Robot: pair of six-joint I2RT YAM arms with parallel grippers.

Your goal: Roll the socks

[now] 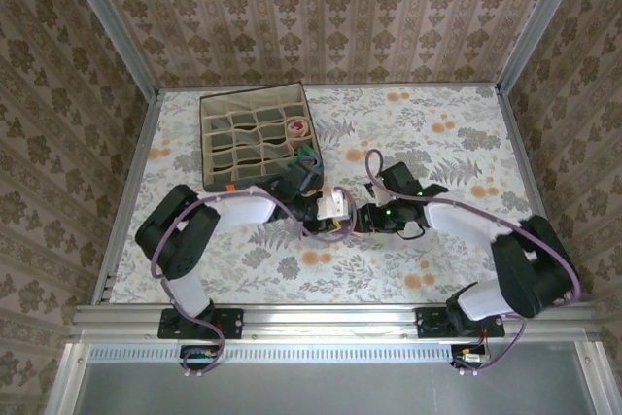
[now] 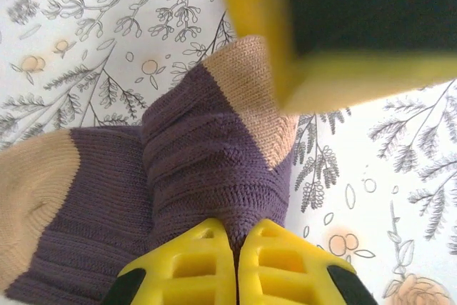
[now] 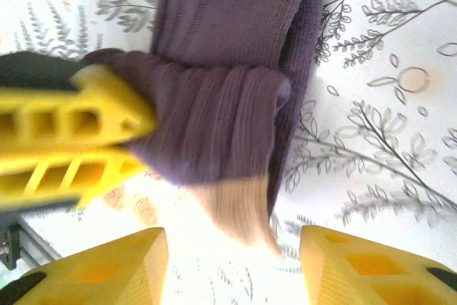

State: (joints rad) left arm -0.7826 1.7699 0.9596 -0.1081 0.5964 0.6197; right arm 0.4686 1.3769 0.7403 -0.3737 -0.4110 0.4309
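A purple sock (image 2: 207, 155) with tan toe and heel lies folded over itself on the flowered table at mid-table. My left gripper (image 2: 235, 237) is shut on a bunched purple fold of it. In the right wrist view the same sock (image 3: 221, 119) lies ahead of my right gripper (image 3: 232, 242), which stands open. The sock's tan end hangs just beyond its fingertips, touching neither. The left gripper's yellow fingers (image 3: 78, 141) pinch the sock from the left there. In the top view the left gripper (image 1: 326, 219) and right gripper (image 1: 362, 218) meet tip to tip.
A beige fabric grid box (image 1: 219, 143) stands at the back left, just behind the left arm. A peach rolled sock (image 1: 299, 129) sits in one compartment and a dark greenish bundle (image 1: 309, 157) at its near right corner. Papered walls close the table in.
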